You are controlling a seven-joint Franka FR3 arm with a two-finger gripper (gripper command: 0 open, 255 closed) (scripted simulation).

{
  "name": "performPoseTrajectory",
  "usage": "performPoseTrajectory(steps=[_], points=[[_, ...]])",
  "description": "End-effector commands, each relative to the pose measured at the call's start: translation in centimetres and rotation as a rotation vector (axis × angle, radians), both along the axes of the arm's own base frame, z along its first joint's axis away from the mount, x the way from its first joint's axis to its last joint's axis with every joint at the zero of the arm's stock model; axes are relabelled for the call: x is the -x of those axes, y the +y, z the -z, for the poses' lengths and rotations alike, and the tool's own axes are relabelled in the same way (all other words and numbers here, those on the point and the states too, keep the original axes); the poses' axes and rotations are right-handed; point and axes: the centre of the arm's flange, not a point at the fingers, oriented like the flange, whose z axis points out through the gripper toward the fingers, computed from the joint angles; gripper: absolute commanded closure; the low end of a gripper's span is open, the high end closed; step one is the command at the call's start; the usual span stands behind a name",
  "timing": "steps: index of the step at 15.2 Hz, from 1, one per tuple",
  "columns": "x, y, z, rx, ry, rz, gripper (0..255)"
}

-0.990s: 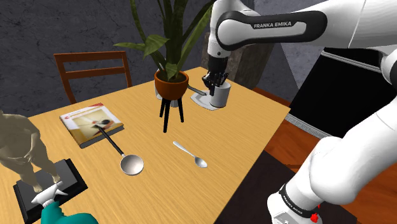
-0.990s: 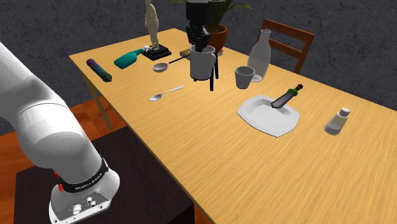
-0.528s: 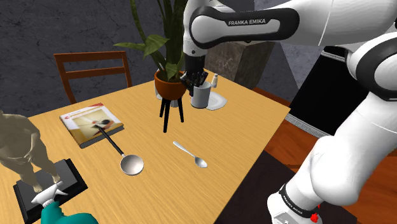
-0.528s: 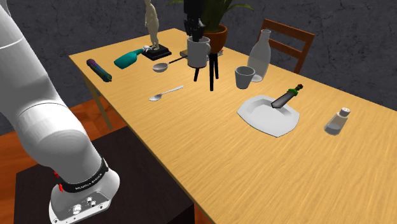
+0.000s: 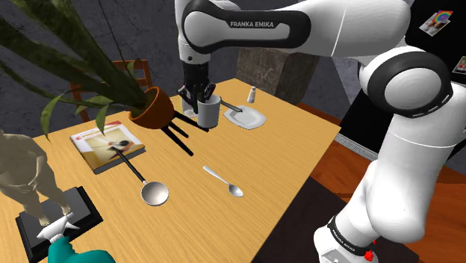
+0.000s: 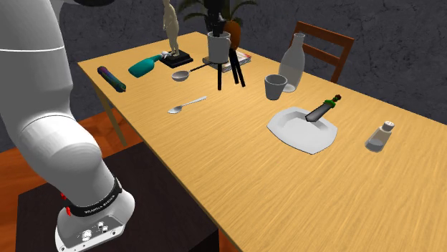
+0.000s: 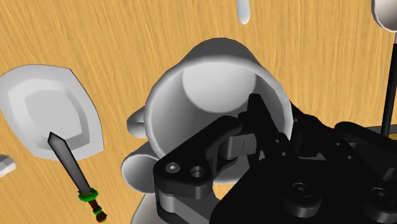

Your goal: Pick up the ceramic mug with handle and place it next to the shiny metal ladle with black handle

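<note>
Fingers [image 7: 257, 121] of the all-black gripper [image 5: 199, 95] pinch the wall of the plain white-grey mug [image 5: 210, 113], one finger inside the rim and the other outside it. Mug hangs upright under the white arm, raised off the light wooden worktop [image 5: 284, 161] and well apart from the shiny grey ladle with a thin black handle [image 5: 145, 183]. That ladle lies flat, its handle tip over a thin book with a red-and-white cover [image 5: 97, 142]. Just beside the ladle's bowl, on the shoulder view's right, lies a small grey spoon [image 5: 224, 181]. Between ladle and mug a brown plant pot on black legs [image 5: 154, 107] leans hard over, its legs pointing toward the mug. Beyond the mug from the ladle sits a white plate [image 5: 256, 122] with a dark-bladed knife [image 6: 322, 109] on it. On the ladle's other side are a tan figurine on a black base [image 5: 26, 175] and a teal bottle [image 6: 147, 66].
</note>
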Motion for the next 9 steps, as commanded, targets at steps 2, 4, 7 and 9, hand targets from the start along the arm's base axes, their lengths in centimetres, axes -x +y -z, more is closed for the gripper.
performPoseTrajectory(steps=[2, 4, 7, 9], points=[[-1.9, 3.6, 0.0, 0.0, -0.001, 0.001, 255], [-3.1, 6.0, 0.0, 0.0, -0.001, 0.001, 255], [-4.0, 7.7, 0.5, 0.0, -0.001, 0.001, 255], [-4.0, 7.7, 1.6, 0.0, -0.001, 0.001, 255]])
